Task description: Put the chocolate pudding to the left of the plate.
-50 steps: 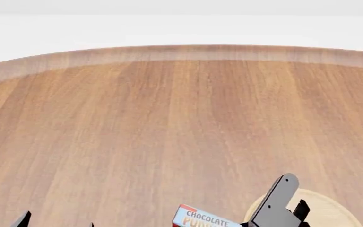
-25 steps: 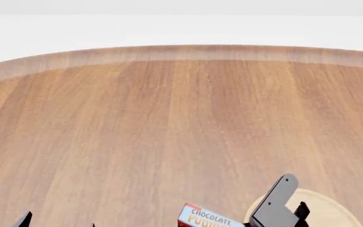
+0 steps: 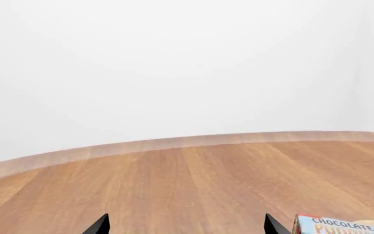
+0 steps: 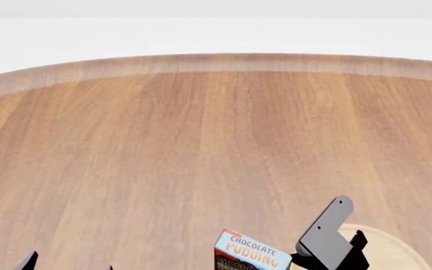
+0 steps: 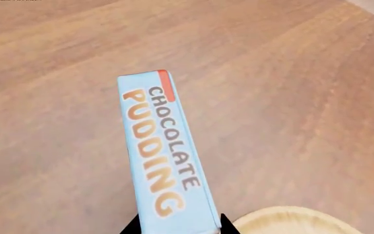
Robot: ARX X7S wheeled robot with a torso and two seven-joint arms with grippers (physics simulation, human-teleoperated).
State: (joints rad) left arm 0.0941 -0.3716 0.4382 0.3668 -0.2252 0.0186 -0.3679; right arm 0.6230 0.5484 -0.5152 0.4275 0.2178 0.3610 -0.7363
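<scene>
The chocolate pudding [image 4: 251,251] is a light blue carton with a red edge, held just left of the plate [image 4: 387,247] at the near edge of the head view. My right gripper [image 4: 295,260] is shut on its near end. In the right wrist view the pudding [image 5: 163,156] juts out from my right gripper [image 5: 179,227], with the plate's rim [image 5: 297,220] beside it. My left gripper [image 3: 187,229] is open with nothing between its fingertips, and the pudding [image 3: 340,226] shows off to one side of it. Only the tips of the left gripper [image 4: 70,266] show in the head view.
A round wooden table [image 4: 201,140] fills the head view, its far rim [image 4: 216,63] curving against a white wall. No other objects show on the wood in these frames.
The right gripper has risen with the chocolate pudding, so more of the carton, including its dark side, shows in the head view. The left gripper has stayed put.
</scene>
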